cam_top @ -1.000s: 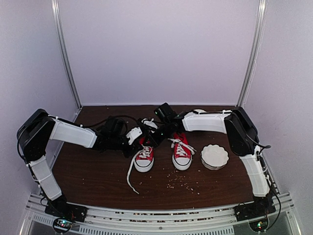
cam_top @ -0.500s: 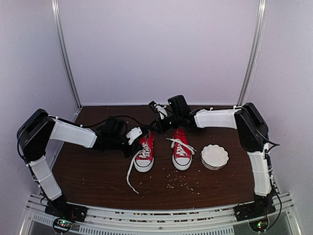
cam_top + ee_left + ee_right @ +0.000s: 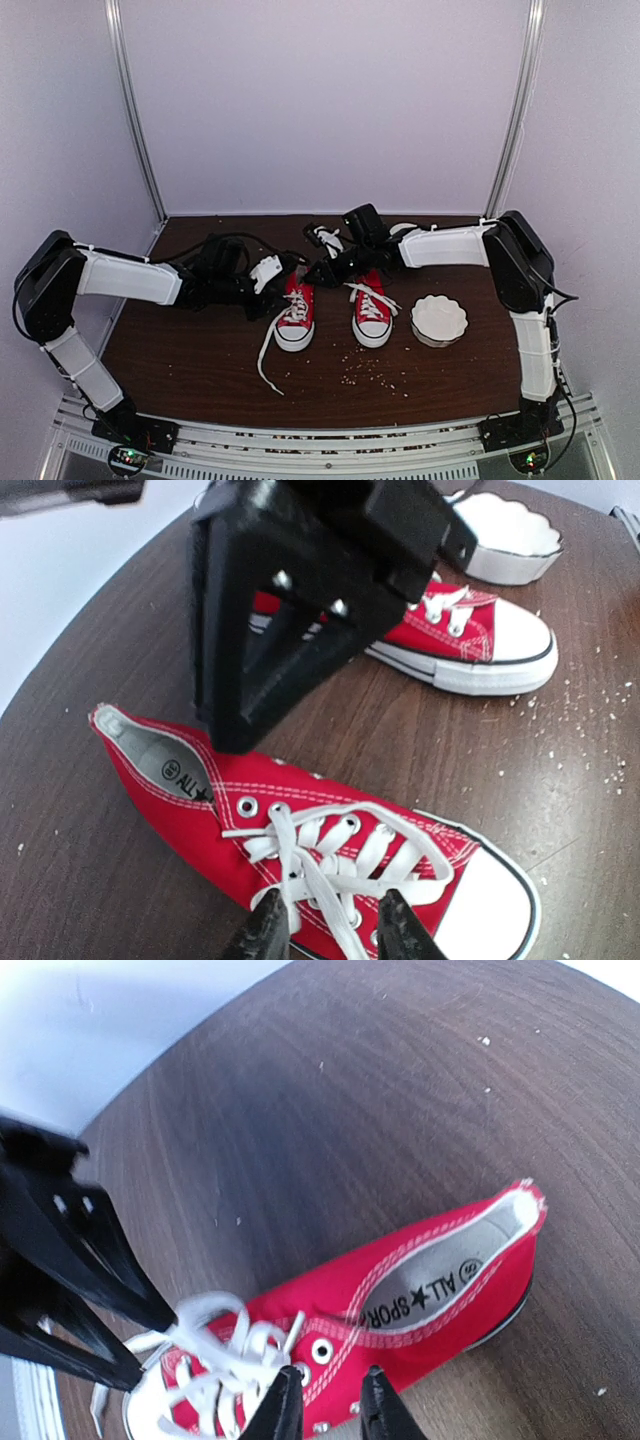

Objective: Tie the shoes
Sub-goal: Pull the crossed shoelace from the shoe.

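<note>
Red and white, the left shoe point(image 3: 294, 318) and the right shoe point(image 3: 371, 312) are sitting side by side on the brown worktop point(image 3: 190, 360). Their toes are pointing at the near edge. The left gripper point(image 3: 333, 932) is hanging over the left shoe. Its fingers point(image 3: 268, 930) are standing apart, one on each side of the white laces point(image 3: 330, 855), pinching nothing. The right gripper point(image 3: 325, 1405) is hovering over that shoe's side with its fingers a little apart. One long lace point(image 3: 266, 355) is trailing on the worktop. A white bowl point(image 3: 439, 320) is sitting beside the right shoe.
</note>
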You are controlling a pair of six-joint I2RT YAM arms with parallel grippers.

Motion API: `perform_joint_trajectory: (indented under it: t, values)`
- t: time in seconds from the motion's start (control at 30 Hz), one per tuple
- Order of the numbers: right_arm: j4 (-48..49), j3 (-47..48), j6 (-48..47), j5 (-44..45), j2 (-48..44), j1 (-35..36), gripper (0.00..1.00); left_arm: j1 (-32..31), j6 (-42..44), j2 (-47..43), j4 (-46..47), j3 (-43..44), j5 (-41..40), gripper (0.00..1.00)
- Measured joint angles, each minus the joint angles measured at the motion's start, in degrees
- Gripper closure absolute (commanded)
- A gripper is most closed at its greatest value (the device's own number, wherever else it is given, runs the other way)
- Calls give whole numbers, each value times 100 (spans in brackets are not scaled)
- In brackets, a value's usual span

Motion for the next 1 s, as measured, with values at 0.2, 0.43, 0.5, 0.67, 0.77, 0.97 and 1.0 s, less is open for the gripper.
perform_joint_trajectory:
  t: [0.2,0.43,0.5,0.67,0.77,0.97,1.0]
  values:
    - [-101,-511,-46,-22,-254,116,71,101,-125,2,-24,114,249,79]
    - [-52,-822,70,-24,-310,289,72,195,-267,227,-68,219,179,72]
    - [-22,-876,118,-24,-310,306,74,199,-293,247,-101,223,116,72]
    - [48,-887,229,-22,-310,315,82,199,-323,442,-151,313,-13,83]
    - [52,-885,267,-22,-310,317,85,201,-330,459,-201,310,-68,89]
    - [50,-859,345,-22,-310,317,83,201,-334,466,-199,313,-101,96]
    - [50,-859,358,-22,-310,317,81,201,-334,474,-199,317,-98,96]
